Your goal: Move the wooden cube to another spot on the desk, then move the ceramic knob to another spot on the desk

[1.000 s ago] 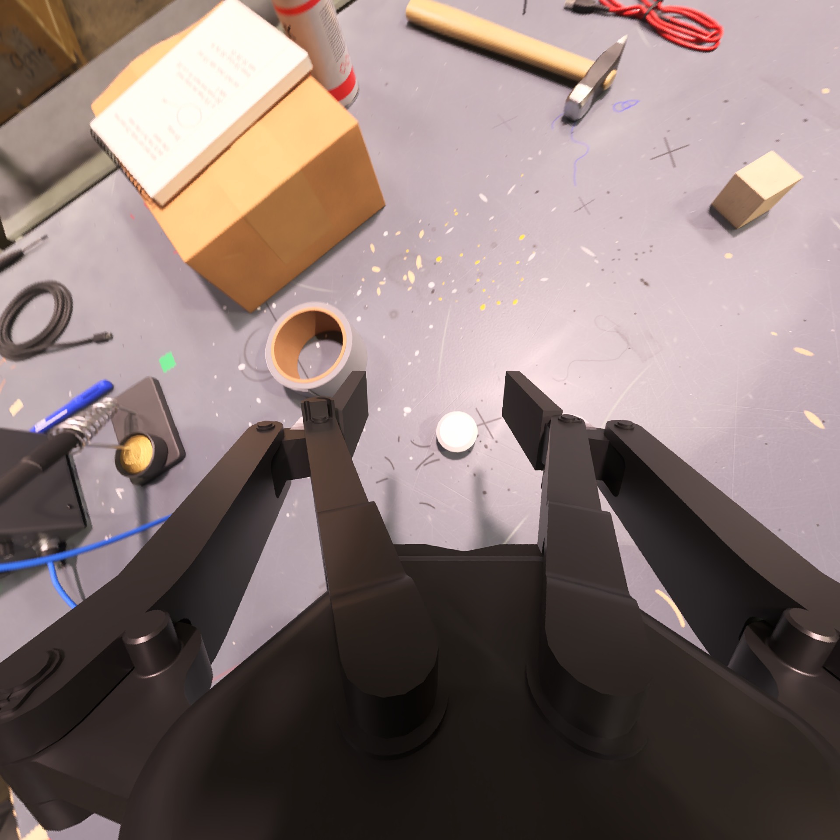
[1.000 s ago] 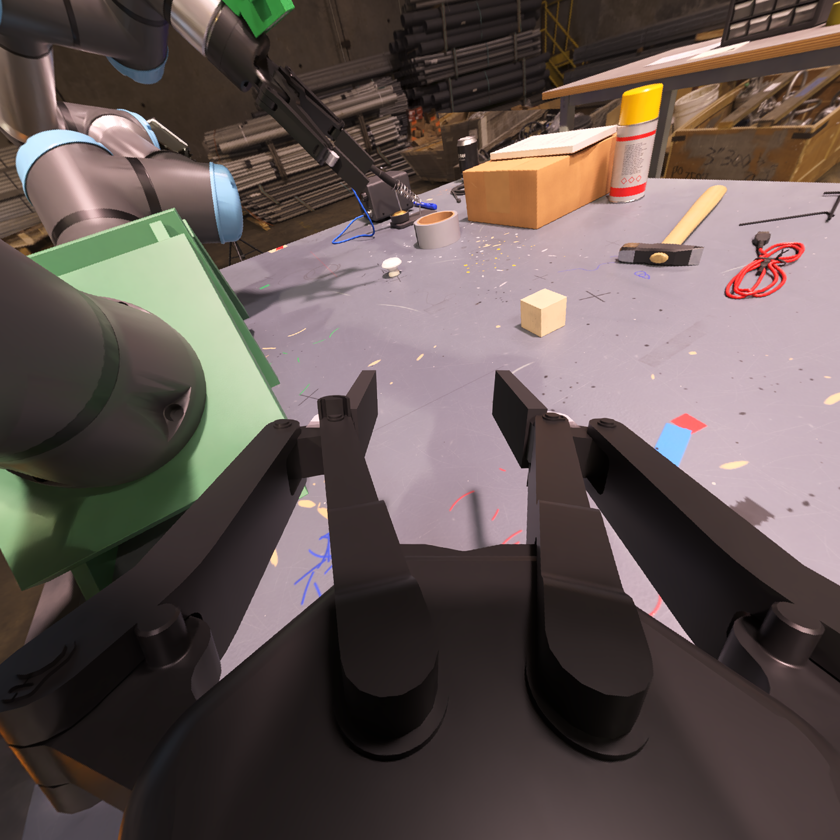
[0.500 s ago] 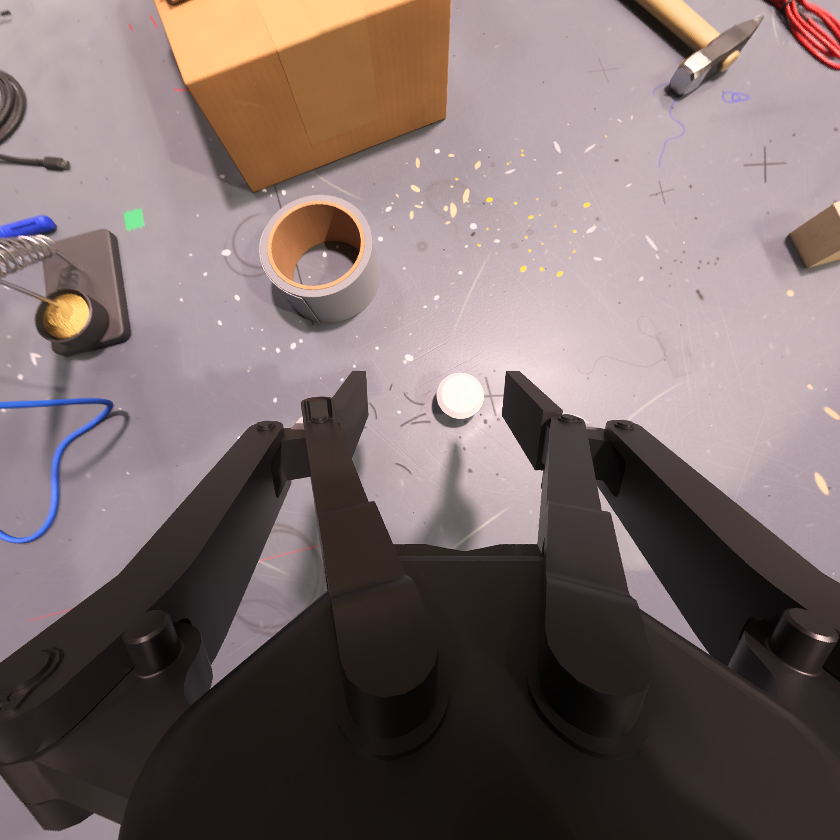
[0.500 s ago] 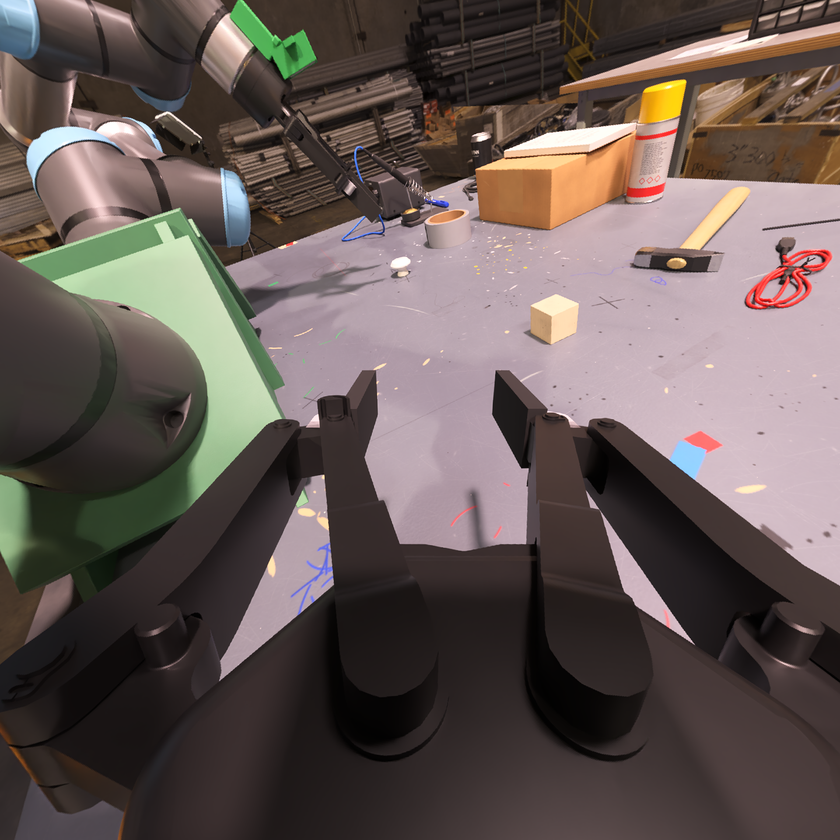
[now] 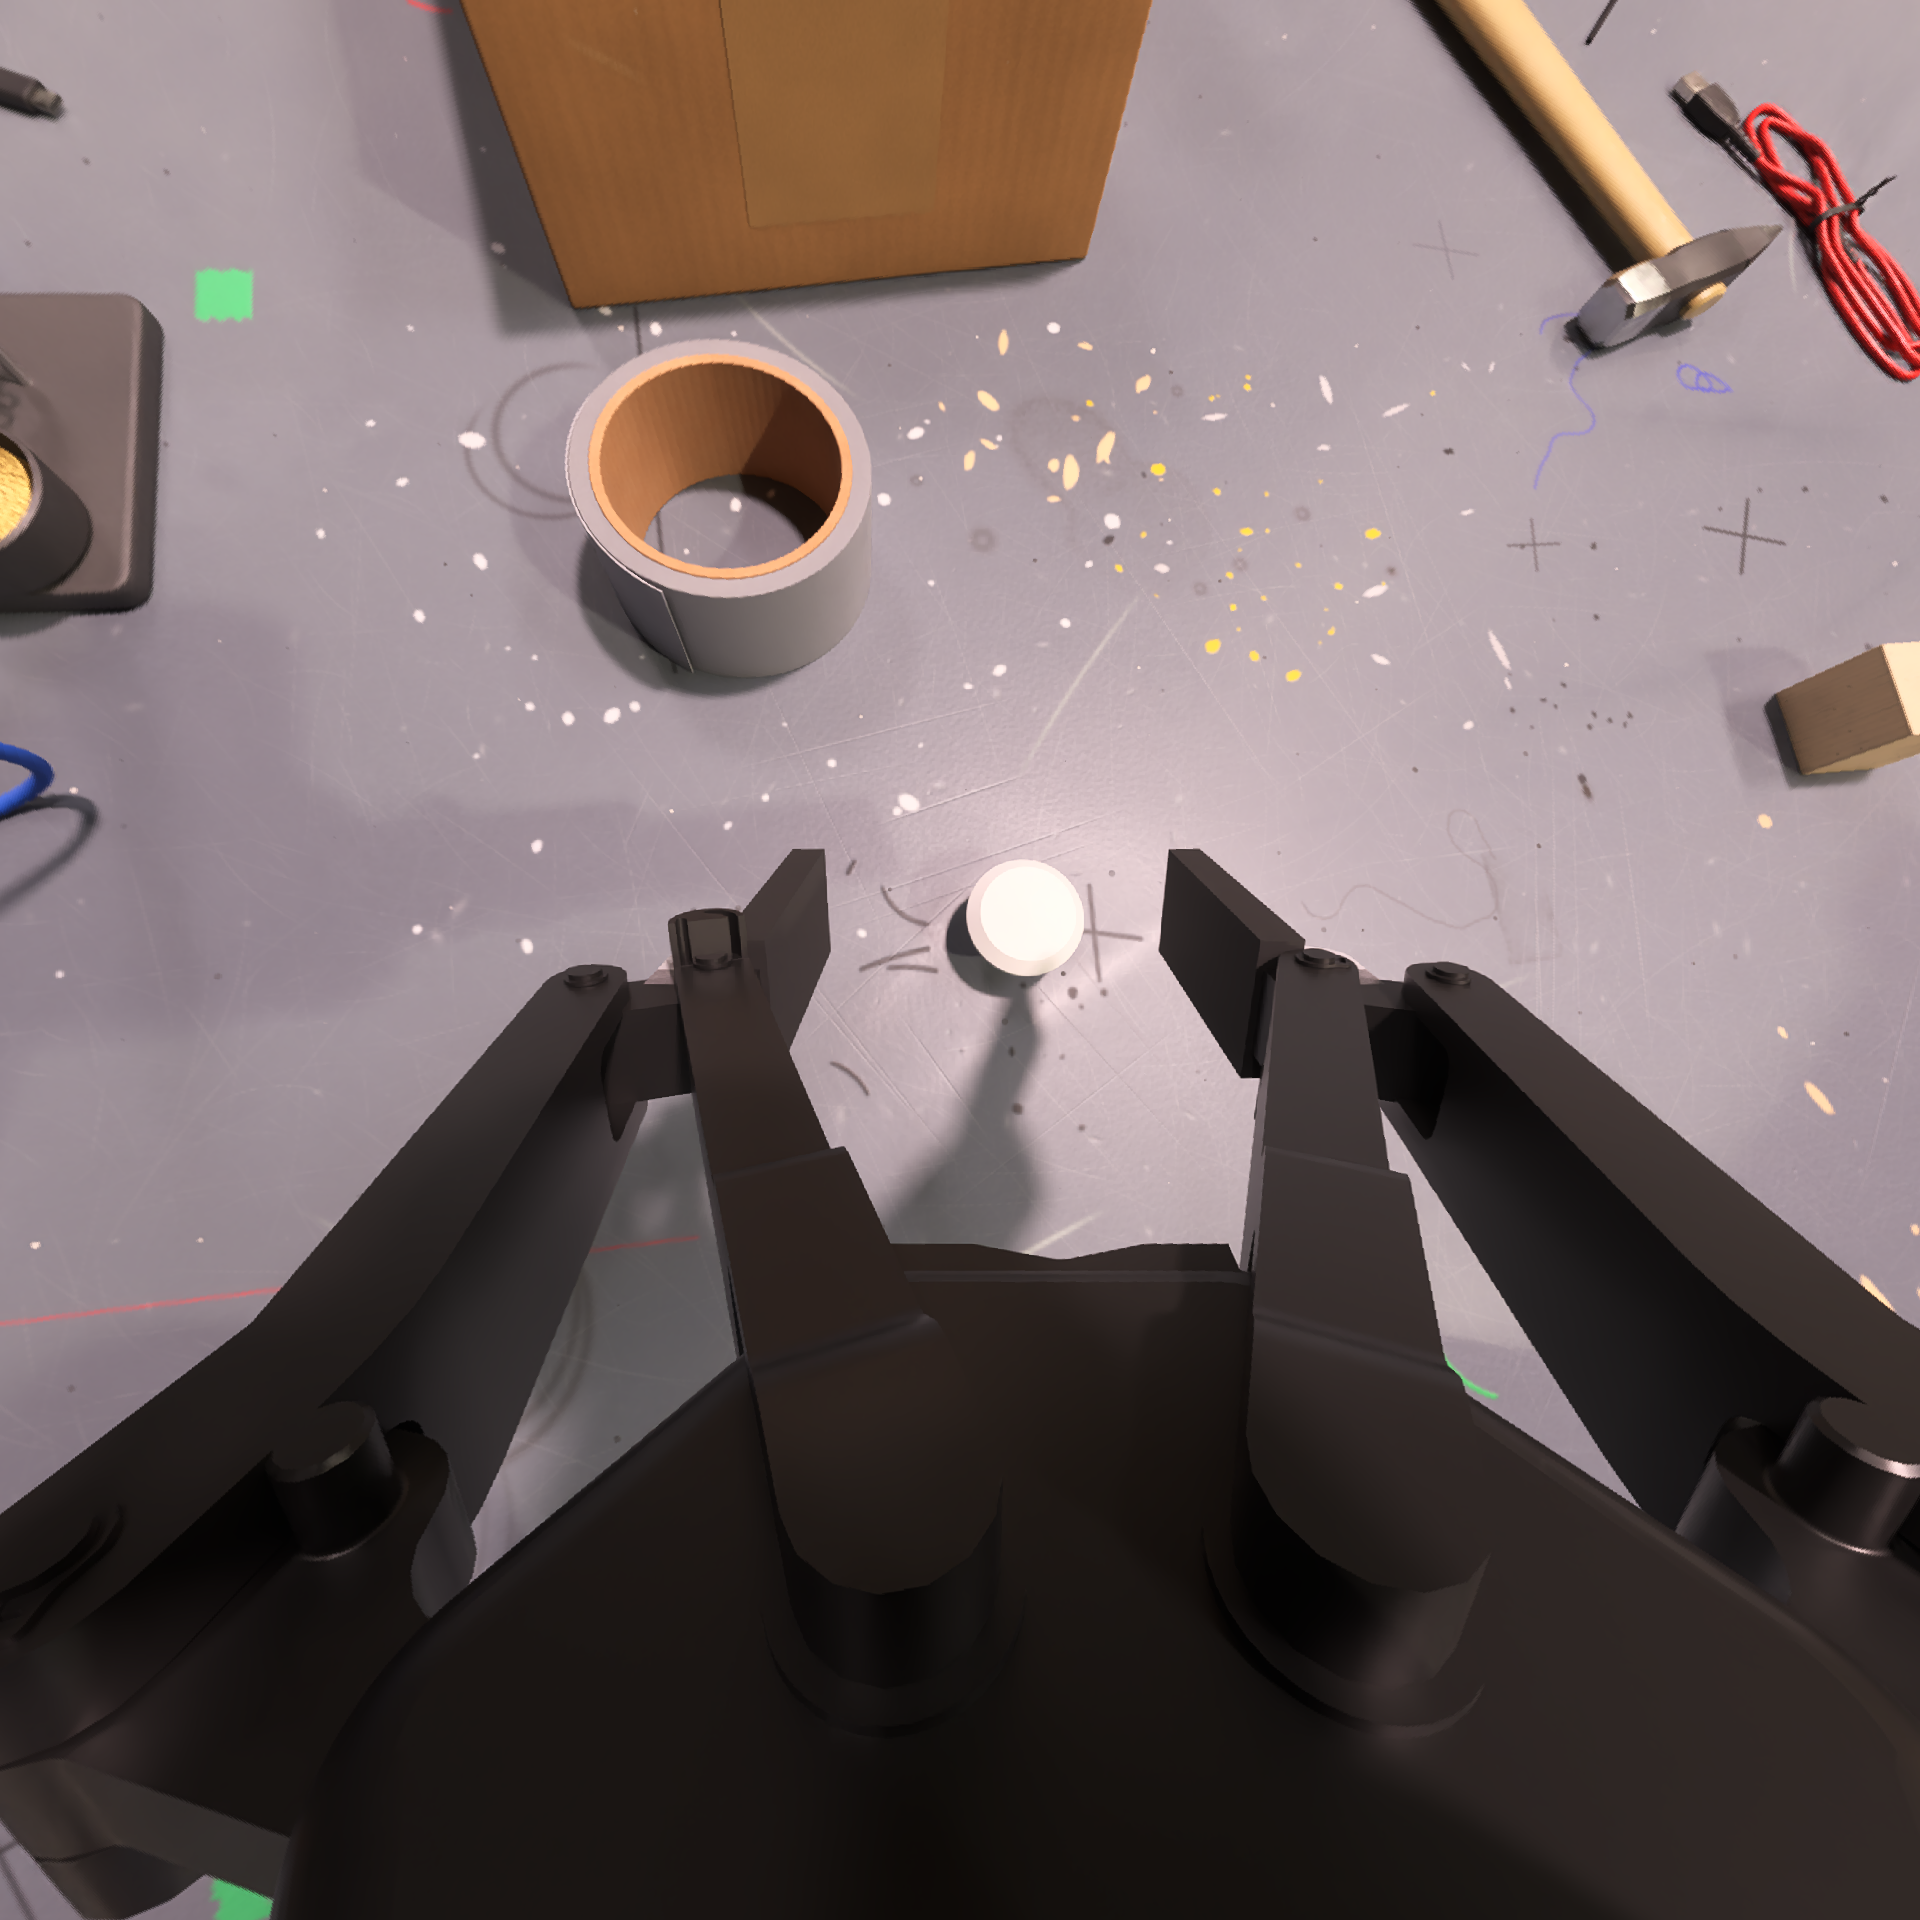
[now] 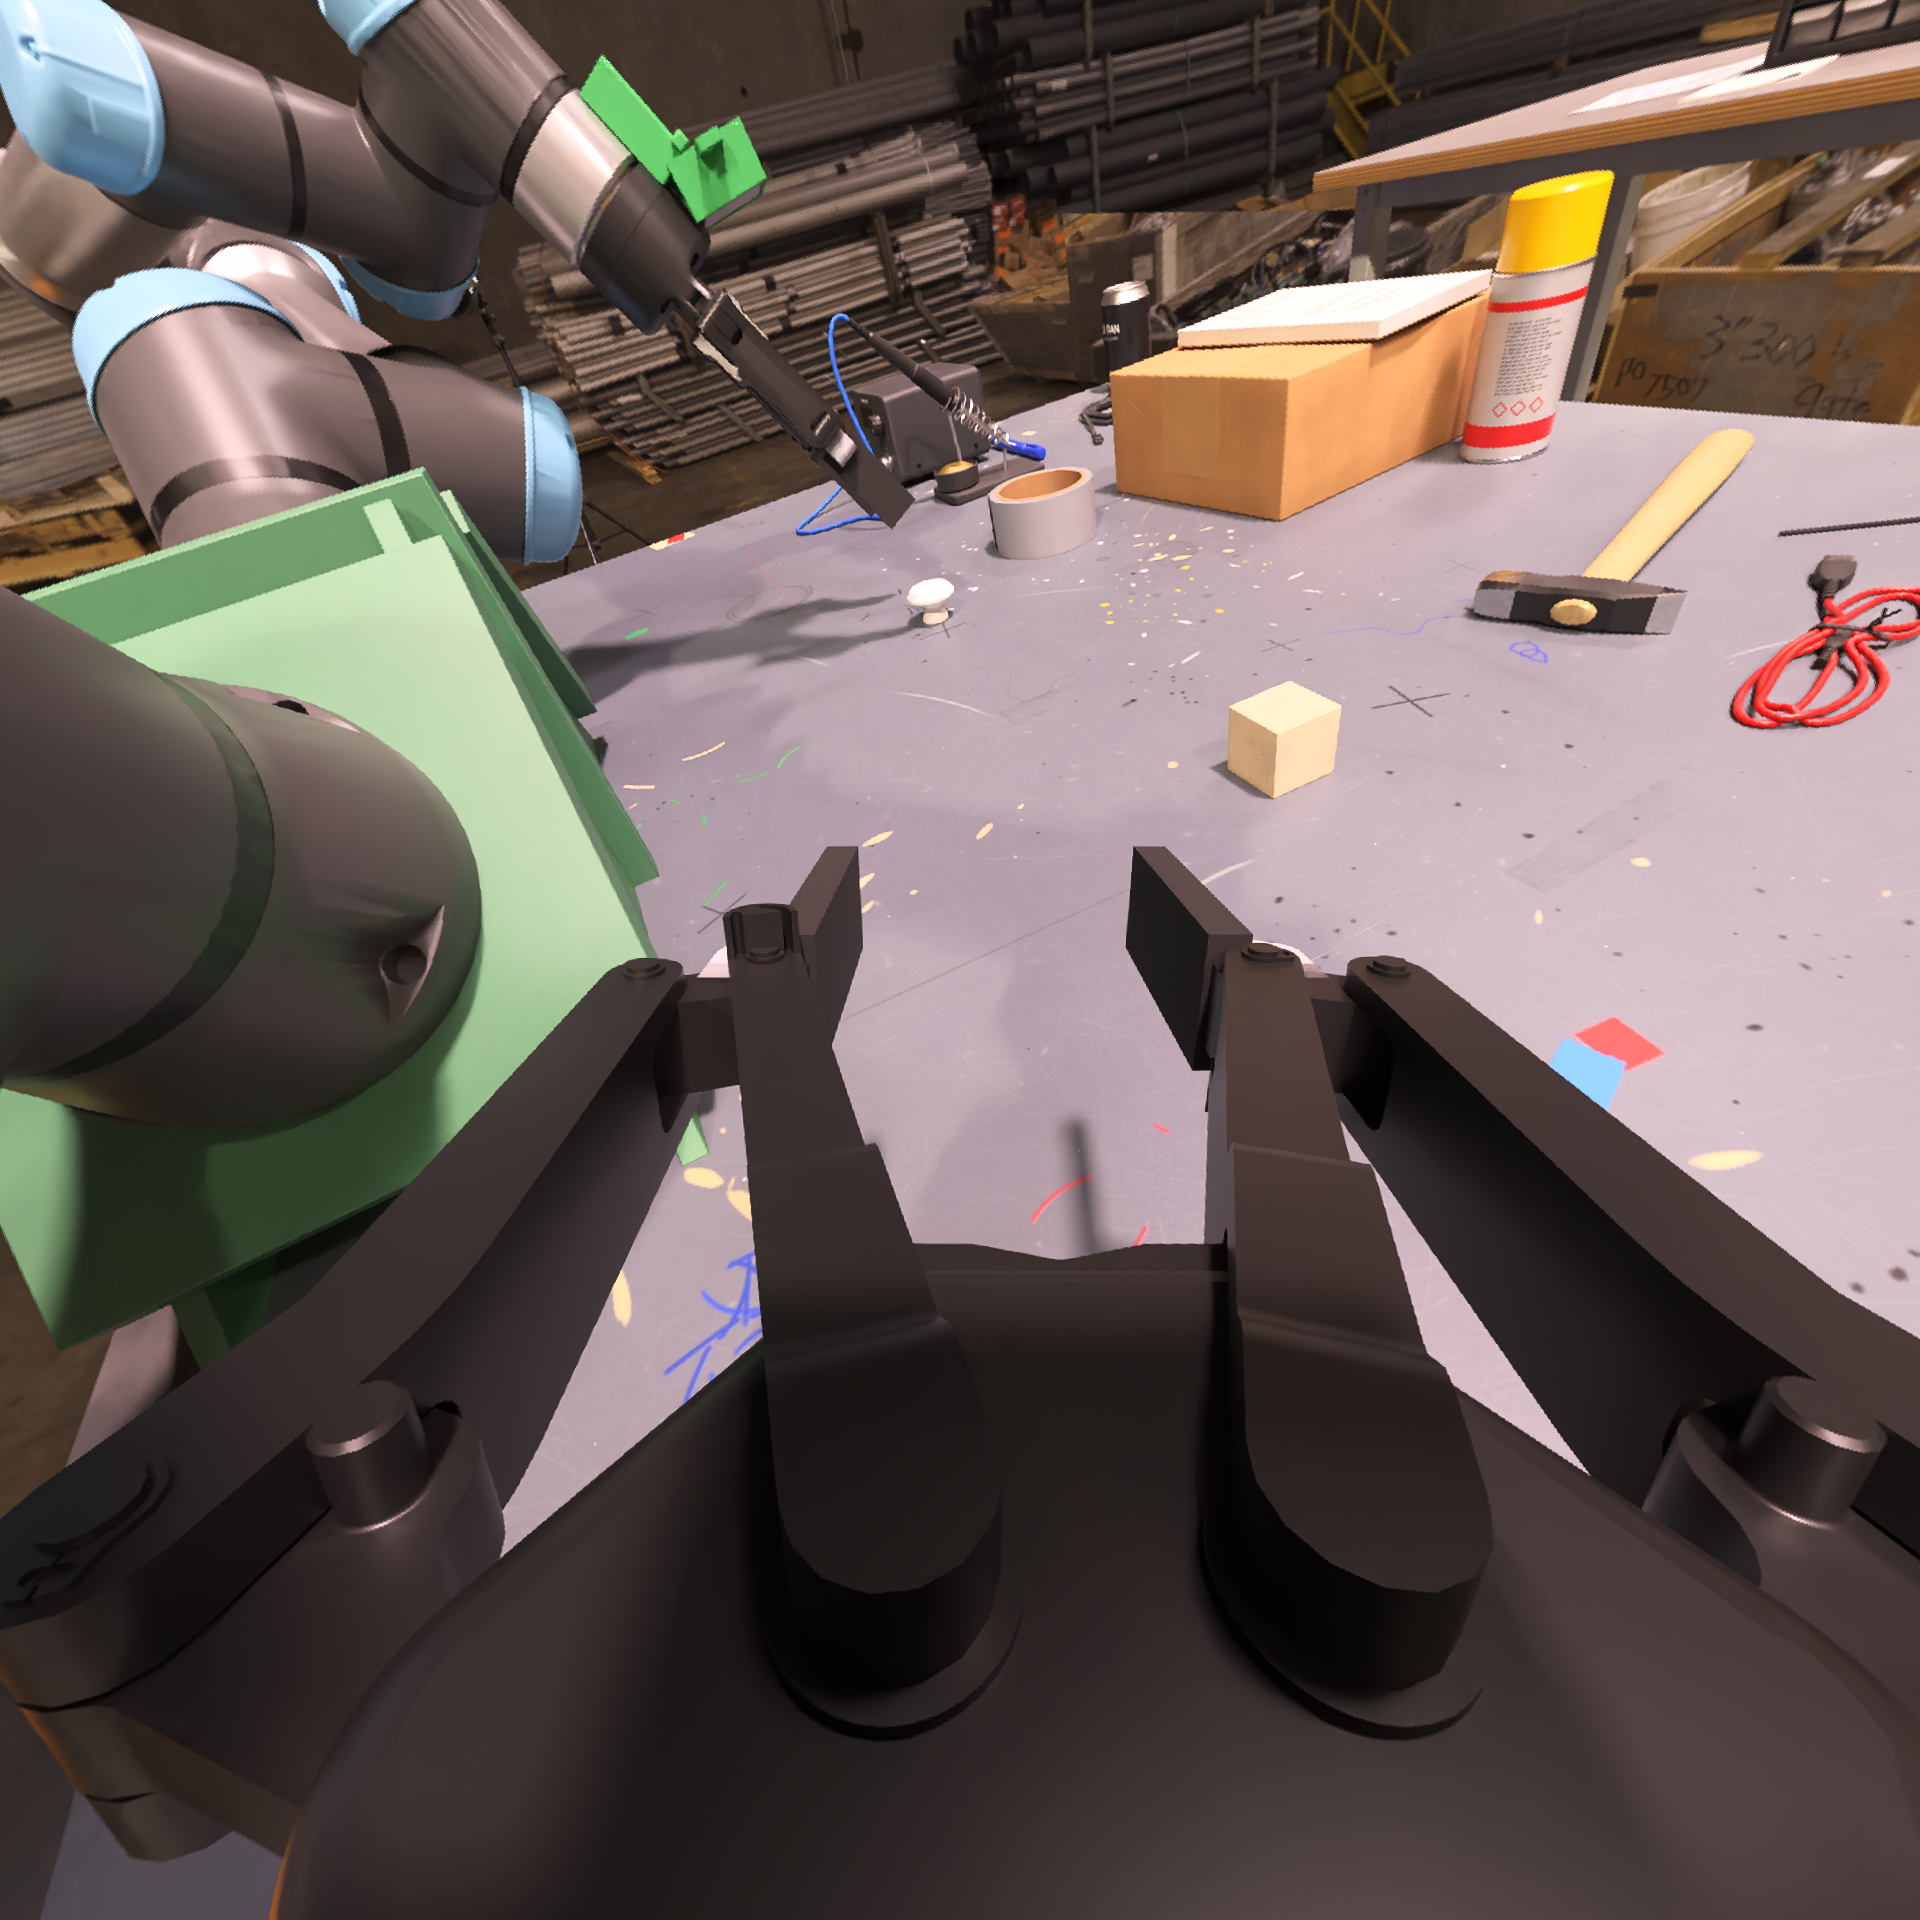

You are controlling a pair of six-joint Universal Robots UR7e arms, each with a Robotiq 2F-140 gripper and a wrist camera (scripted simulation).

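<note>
My left gripper (image 5: 995,935) hangs above the grey table (image 5: 1299,831) with its fingers spread wide, holding nothing, and the white ceramic knob (image 5: 1024,918) stands on the table directly below the gap between the fingertips, untouched by either one. From my right wrist view that gripper is clearly above the knob (image 6: 931,600), not down at its level. Just beyond the knob, a little to the left, a grey roll of tape (image 5: 722,509) stands on end, and farther still sits a cardboard box (image 5: 810,135). Well off to the right, the wooden cube (image 5: 1855,717) rests on the table, partly cut by the frame edge. A hammer (image 5: 1621,197) and a coiled red cable (image 5: 1839,229) lie at the far right. My right gripper (image 6: 995,935) is also wide apart and empty, hovering over bare table at the near side, with the cube (image 6: 1284,736) ahead of it and slightly right, well apart from its fingertips.
</note>
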